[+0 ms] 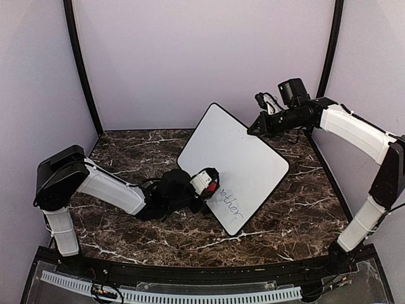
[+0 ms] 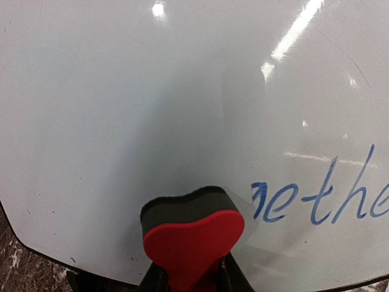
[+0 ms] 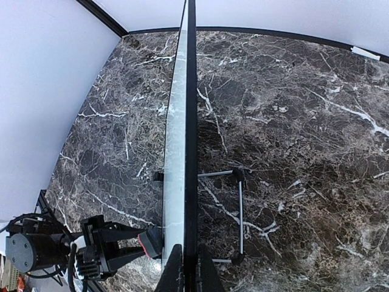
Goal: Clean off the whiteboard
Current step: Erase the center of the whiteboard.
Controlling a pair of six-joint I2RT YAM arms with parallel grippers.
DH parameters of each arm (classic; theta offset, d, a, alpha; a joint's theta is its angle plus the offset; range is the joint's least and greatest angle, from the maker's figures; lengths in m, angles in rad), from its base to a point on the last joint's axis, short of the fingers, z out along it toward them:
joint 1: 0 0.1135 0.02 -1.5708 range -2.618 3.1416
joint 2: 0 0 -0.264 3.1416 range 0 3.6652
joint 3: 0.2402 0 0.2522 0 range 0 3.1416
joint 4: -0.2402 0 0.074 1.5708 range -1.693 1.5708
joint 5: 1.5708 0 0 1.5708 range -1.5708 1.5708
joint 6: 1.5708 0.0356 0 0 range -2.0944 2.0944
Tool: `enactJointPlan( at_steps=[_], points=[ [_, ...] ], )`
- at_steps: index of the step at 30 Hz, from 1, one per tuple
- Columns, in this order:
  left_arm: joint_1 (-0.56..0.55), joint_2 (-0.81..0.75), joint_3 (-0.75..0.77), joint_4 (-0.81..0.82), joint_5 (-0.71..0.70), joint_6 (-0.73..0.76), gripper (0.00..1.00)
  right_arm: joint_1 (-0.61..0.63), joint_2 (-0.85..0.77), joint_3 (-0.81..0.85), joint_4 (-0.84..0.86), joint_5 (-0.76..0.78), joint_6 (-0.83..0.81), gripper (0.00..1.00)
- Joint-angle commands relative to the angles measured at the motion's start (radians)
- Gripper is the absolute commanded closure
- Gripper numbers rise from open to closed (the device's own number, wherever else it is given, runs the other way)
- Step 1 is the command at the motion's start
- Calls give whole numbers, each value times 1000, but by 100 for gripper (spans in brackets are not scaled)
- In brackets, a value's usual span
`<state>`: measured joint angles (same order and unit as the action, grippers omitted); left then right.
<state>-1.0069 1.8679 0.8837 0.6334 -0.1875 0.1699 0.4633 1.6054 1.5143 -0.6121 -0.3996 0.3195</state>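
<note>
Whiteboard (image 1: 240, 158), tilted on the table (image 1: 304, 215), looks stiff, light and slick — best held by its rim, where my right gripper (image 1: 254, 128) clamps at 1 o'clock — my left gripper (image 1: 202, 188) pinching the eraser (image 1: 202, 178) at 8 o'clock.

The whiteboard (image 1: 243, 158) is glossy white with a thin black edge and blue handwriting (image 2: 328, 198). The eraser (image 2: 193, 237) is red over a black pad, and the table (image 1: 304, 215) is dark brown marble veined white, against pale lilac walls (image 1: 202, 57).
</note>
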Motion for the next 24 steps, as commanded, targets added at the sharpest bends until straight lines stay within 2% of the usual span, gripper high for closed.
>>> enactJointPlan(
  at_steps=[1, 10, 14, 19, 24],
  points=[
    [-71, 14, 14, -27, 78, 5, 100, 17, 12, -21, -5, -42, 0, 100],
    [-116, 34, 30, -16, 82, 6, 100, 13, 16, -30, 0, -36, -3, 100],
    [-109, 51, 45, -23, -11, 10, 100, 8, 12, -32, 3, -34, -3, 100],
    [-34, 45, 64, -53, -89, -7, 100, -6, 9, -34, 0, -33, -5, 100],
    [52, 29, 121, -114, -66, 11, 100, -12, 8, -13, -15, -32, -11, 100]
  ],
)
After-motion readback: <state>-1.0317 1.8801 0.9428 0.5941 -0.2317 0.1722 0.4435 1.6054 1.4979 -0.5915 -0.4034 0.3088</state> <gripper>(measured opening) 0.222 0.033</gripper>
